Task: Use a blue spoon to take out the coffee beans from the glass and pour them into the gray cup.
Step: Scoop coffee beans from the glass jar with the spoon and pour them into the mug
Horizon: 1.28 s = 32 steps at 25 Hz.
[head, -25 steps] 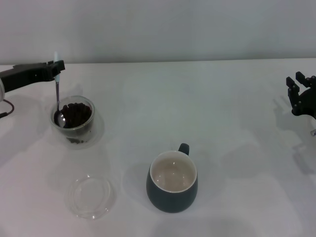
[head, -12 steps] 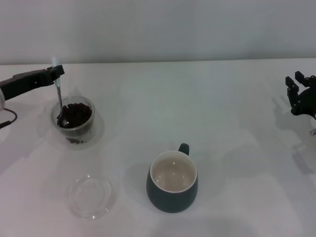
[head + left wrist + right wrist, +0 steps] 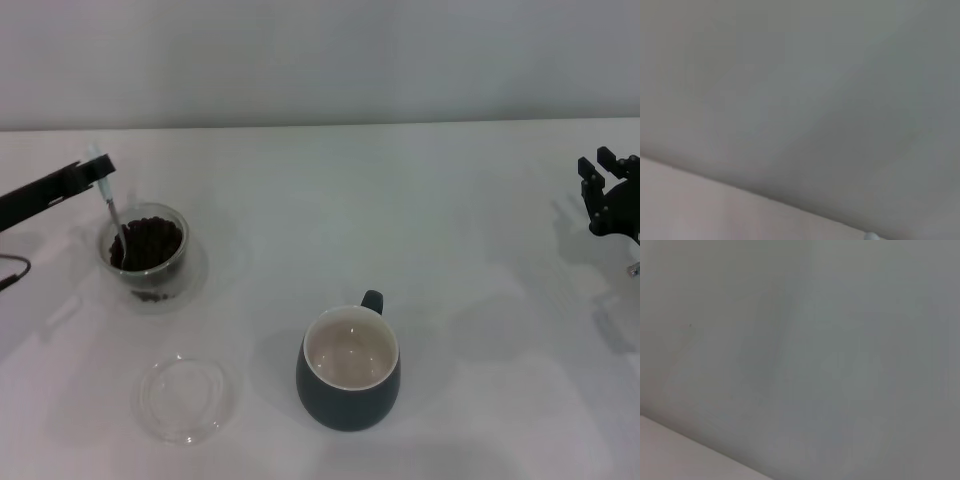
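In the head view my left gripper (image 3: 97,171) is shut on the pale handle end of the blue spoon (image 3: 113,210), just left of and above the glass (image 3: 146,256). The spoon leans down into the glass, and its bowl is sunk among the dark coffee beans (image 3: 152,240). The glass stands at the table's left. The gray cup (image 3: 349,369), cream inside and with nothing in it, stands at the front centre with its handle pointing away. My right gripper (image 3: 608,186) hangs parked at the far right edge with its fingers spread. Both wrist views show mostly blank wall, with a strip of the table.
A flat clear glass saucer (image 3: 183,397) lies in front of the glass, left of the gray cup. A thin dark cable (image 3: 10,272) shows at the left edge. The white table (image 3: 400,220) runs back to a pale wall.
My left gripper has moved left and lower, tilting the spoon. Its bowl has gone from lying on the beans to buried in them. The right arm has stayed still.
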### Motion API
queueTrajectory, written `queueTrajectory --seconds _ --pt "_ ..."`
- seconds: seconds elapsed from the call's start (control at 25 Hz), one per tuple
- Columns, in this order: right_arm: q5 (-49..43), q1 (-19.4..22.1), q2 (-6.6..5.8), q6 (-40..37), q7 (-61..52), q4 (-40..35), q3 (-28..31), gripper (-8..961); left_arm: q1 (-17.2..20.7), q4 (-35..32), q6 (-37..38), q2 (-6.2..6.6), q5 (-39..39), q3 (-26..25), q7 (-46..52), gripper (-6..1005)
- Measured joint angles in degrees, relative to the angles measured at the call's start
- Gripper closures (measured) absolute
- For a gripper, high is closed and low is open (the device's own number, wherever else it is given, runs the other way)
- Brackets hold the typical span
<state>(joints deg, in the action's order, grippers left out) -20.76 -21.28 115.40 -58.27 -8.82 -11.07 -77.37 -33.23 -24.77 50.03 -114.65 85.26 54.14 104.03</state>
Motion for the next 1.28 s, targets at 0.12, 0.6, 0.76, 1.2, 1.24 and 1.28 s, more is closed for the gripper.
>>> queueTrajectory --seconds 0.12,0.6,0.76,1.2,1.24,1.28 --pt "-0.17 0.02 0.0 0.0 -0.4 0.05 -0.04 683 1.08 1.0 0.06 0.2 -2.67 0.0 0.02 875" --pt "-0.13 -0.07 -0.01 0.44 -0.03 0.09 0.02 680 3.13 3.85 2.5 0.66 -10.56 0.0 0.54 875" --pt "-0.1 -0.04 -0.06 0.45 0.0 0.01 0.18 680 2.79 5.06 3.28 0.81 -11.83 0.0 1.57 875" --pt "0.01 -0.17 -0.26 0.91 0.12 -0.29 0.52 677 2.74 6.47 3.85 0.31 -14.66 0.0 7.39 876" --pt "0.02 -0.17 -0.26 1.02 0.12 -0.32 0.54 677 2.84 6.84 4.0 0.3 -15.12 -0.01 7.94 876" --pt "0.03 -0.16 -0.27 1.09 0.12 -0.33 0.56 677 2.99 7.08 4.13 0.3 -15.56 0.0 8.36 876"
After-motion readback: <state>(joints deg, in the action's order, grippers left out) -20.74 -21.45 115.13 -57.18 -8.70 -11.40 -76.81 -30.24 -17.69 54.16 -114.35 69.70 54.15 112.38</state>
